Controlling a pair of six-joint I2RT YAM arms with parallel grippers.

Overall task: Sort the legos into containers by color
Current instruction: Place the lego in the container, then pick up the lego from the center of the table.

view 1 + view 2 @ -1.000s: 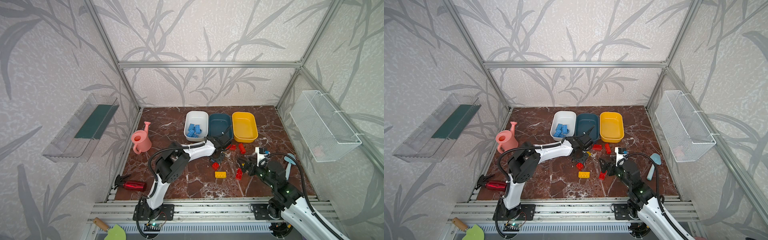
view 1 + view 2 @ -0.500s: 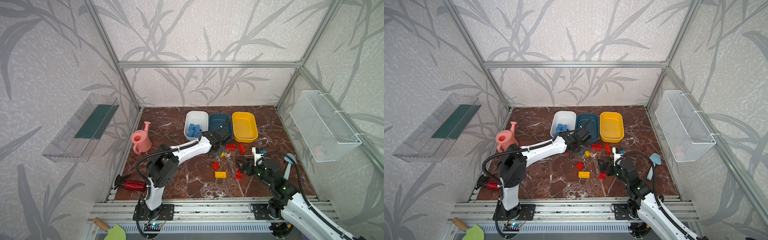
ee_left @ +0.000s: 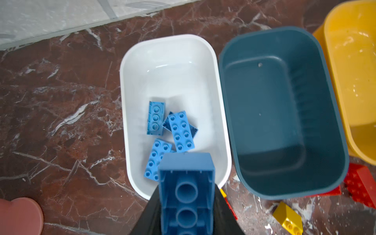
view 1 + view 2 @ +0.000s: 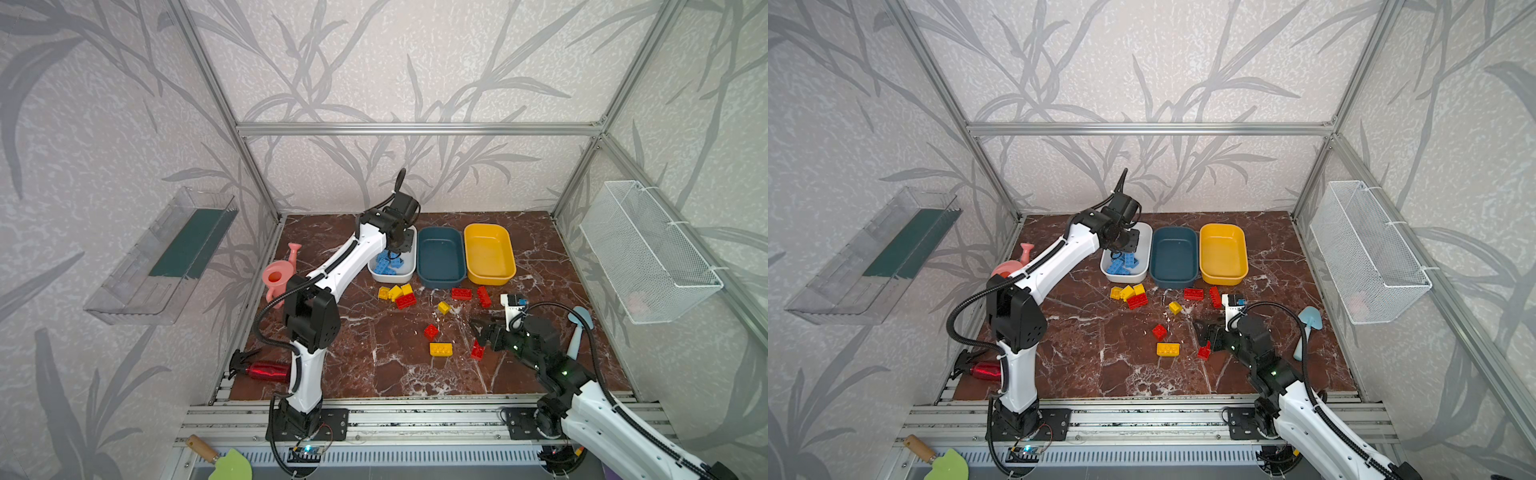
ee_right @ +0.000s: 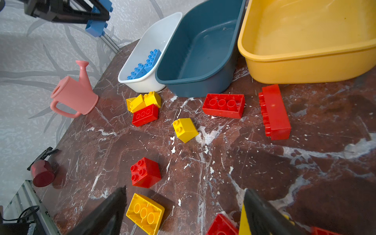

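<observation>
I saw the left gripper (image 3: pixel 186 213) pinching 1 blue brick (image 3: pixel 186 175) over the white tub (image 3: pixel 173 50) — right gripper (image 5: pixel 184 191) spread, well away from it.

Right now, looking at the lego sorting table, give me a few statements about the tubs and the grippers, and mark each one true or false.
1. The left gripper is shut on a blue lego above the white tub. True.
2. The teal tub holds red legos. False: it is empty; the red legos lie on the table.
3. The right gripper is open. True.
4. The yellow tub holds yellow legos. False: it is empty; the yellow legos lie on the table.
</observation>
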